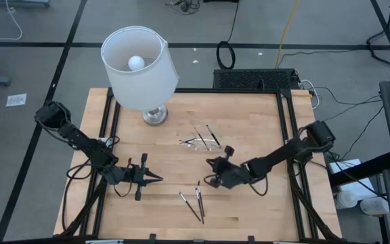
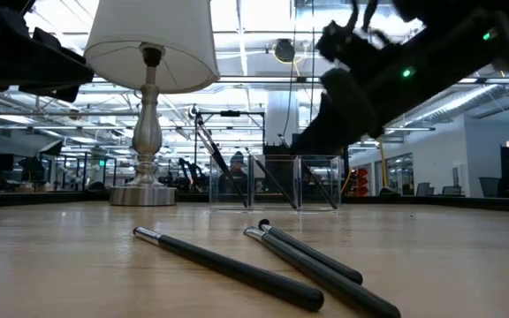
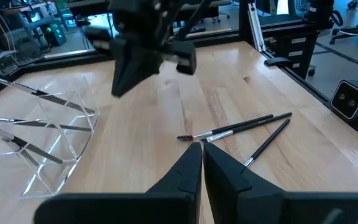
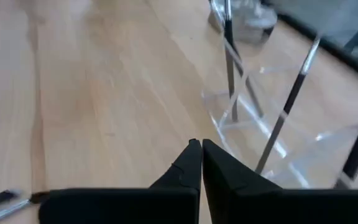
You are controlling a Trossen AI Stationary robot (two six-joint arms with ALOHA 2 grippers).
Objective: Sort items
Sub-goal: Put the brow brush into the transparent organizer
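Three dark sticks with silvery ends lie side by side on the wooden table near its front edge, also in the low view and the left wrist view. More sticks lean inside a small clear tray, which shows in the right wrist view. My left gripper hovers shut left of the loose sticks, pointing toward them. My right gripper hangs shut and empty above the table between tray and loose sticks.
A white-shaded lamp stands on its silver foot at the table's far left. A black frame runs along the table's sides. Bare wood lies between the tray and the loose sticks.
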